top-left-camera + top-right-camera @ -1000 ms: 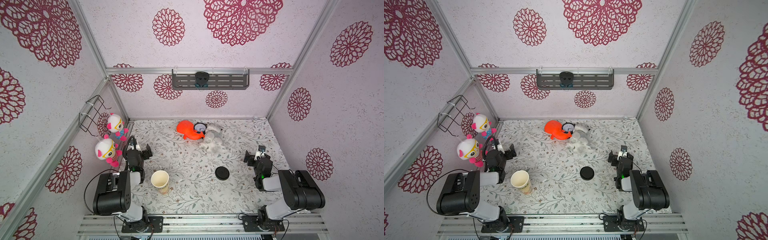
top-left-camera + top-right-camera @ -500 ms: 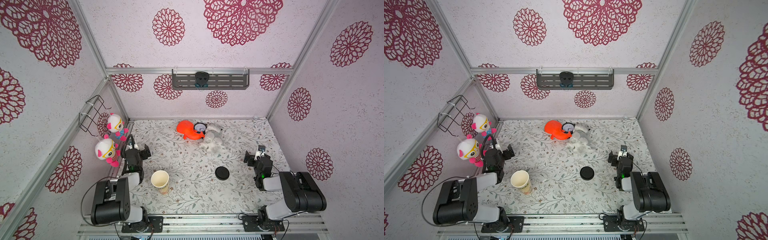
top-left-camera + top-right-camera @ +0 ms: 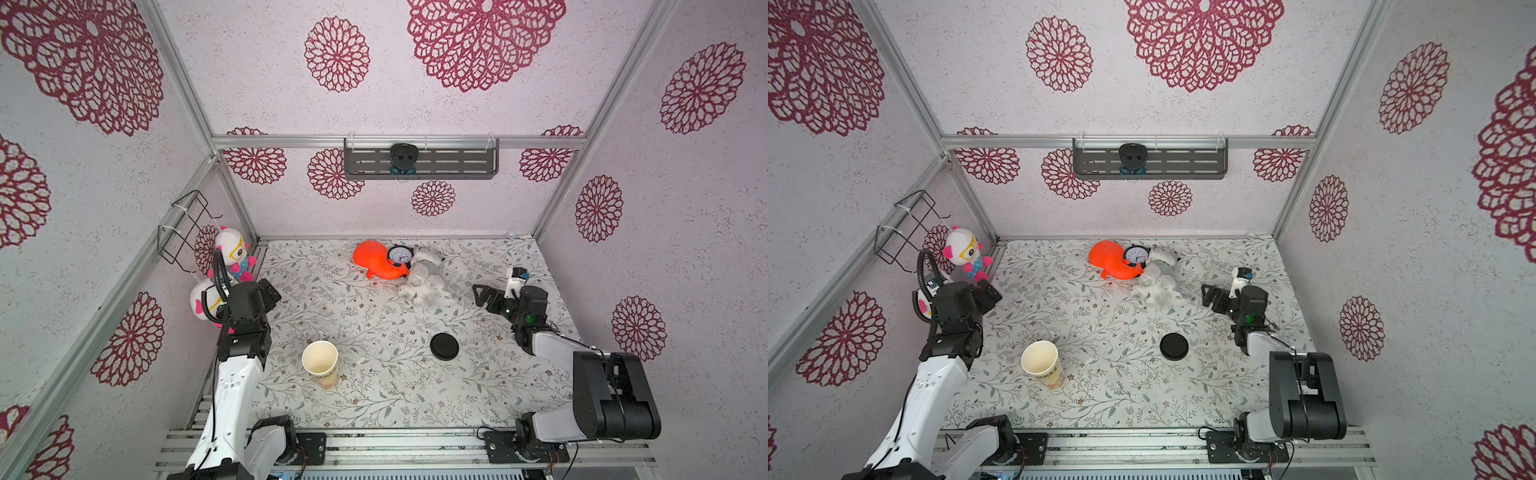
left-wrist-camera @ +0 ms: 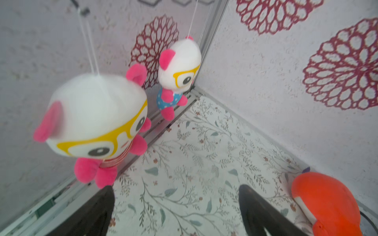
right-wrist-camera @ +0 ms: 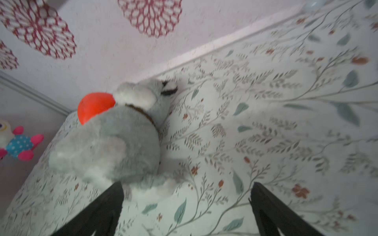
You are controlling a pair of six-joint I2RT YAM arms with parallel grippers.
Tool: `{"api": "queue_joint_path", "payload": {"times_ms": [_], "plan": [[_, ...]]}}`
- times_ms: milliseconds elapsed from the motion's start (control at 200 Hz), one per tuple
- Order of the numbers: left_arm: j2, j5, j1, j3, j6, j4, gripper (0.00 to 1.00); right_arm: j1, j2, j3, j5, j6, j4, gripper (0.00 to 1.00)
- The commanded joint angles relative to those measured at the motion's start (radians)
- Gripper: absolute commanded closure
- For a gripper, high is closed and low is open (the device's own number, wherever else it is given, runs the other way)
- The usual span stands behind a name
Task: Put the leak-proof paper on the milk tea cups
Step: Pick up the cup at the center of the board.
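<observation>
The milk tea cup [image 3: 320,363] [image 3: 1040,362] stands upright and open-mouthed on the floral table, front left, with an orange print low on its side. I cannot make out the leak-proof paper in any view. My left gripper [image 3: 271,291] [image 3: 988,292] hangs open behind and to the left of the cup, well apart from it. In the left wrist view the left gripper [image 4: 176,190] holds nothing, with only tablecloth between its fingers. My right gripper [image 3: 482,294] [image 3: 1209,296] is open at the right, near the grey plush; in the right wrist view the right gripper [image 5: 187,186] is empty.
A black round lid [image 3: 444,345] lies right of the cup. An orange toy [image 3: 376,259], a small clock [image 3: 399,254] and a grey plush [image 3: 424,280] sit at the back. Two pink-eared dolls [image 4: 96,124] [image 4: 180,67] hang by the left wall.
The left arm has unfolded and lifted, carrying its gripper a little leftward. The right gripper has moved toward the back and the grey plush. Both stay open.
</observation>
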Motion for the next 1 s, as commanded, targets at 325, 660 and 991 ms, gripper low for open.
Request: {"api": "queue_joint_path", "payload": {"times_ms": [325, 660, 991], "plan": [[-0.291, 0.225, 0.015, -0.172, -0.108, -0.062, 0.03, 0.872, -0.251, -0.198, 0.146, -0.208, 0.230, 0.01], [-0.220, 0.342, 0.015, -0.165, -0.094, -0.035, 0.03, 1.204, 0.193, 0.033, 0.362, -0.280, 0.596, 0.01], [-0.155, 0.429, 0.015, -0.165, -0.056, -0.039, 0.03, 1.268, 0.430, 0.212, 0.386, -0.303, 0.700, 0.01]]}}
